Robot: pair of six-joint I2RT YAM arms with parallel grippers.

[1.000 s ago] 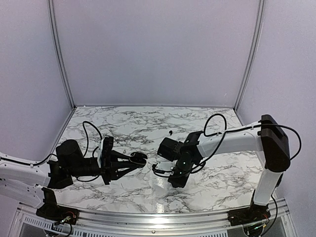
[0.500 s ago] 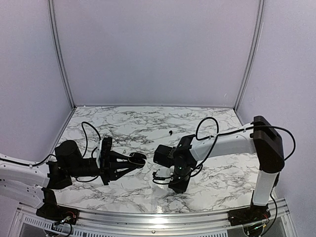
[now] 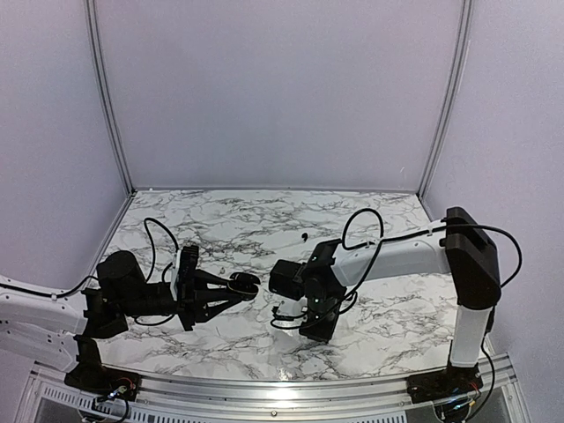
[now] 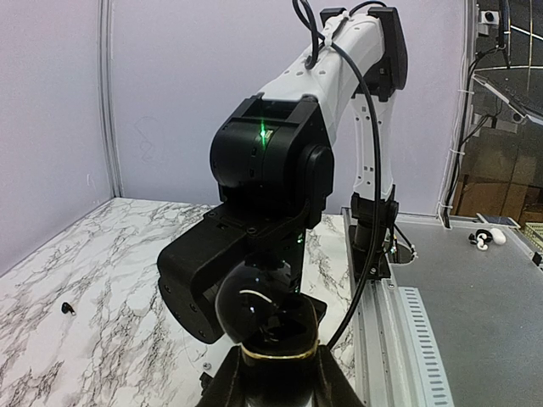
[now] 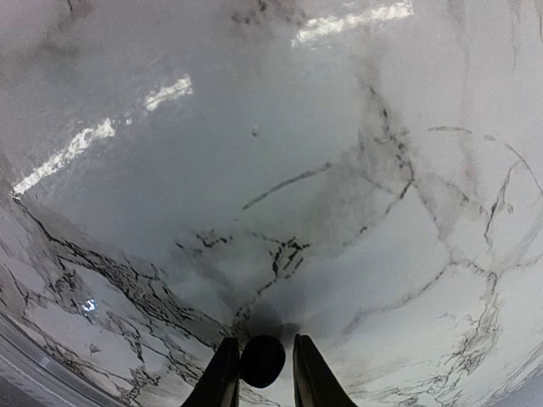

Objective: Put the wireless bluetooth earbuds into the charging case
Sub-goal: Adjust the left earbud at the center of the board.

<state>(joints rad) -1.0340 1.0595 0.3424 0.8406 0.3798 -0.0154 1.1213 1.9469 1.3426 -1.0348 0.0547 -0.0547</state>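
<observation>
Left gripper (image 3: pixel 240 287) stays clamped on a glossy black rounded lump (image 4: pixel 263 314) with a gold band. Behind it, a loose earbud (image 3: pixel 303 236) lies on the marble table (image 3: pixel 397 308), well apart from both tools. Right gripper (image 5: pixel 263 348) has barely moved, pointing down just above the table. Its narrow jaws flank a second earbud (image 5: pixel 262 363); whether they pinch it I cannot tell. No pale charging case shows.

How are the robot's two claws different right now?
The left claw points sideways at the other arm; the right claw points down at the table. The left claw grips a big shiny black lump with a gold ring; the right claw has only a tiny black earbud between its fingers. Both have something black and round between their fingers.
</observation>
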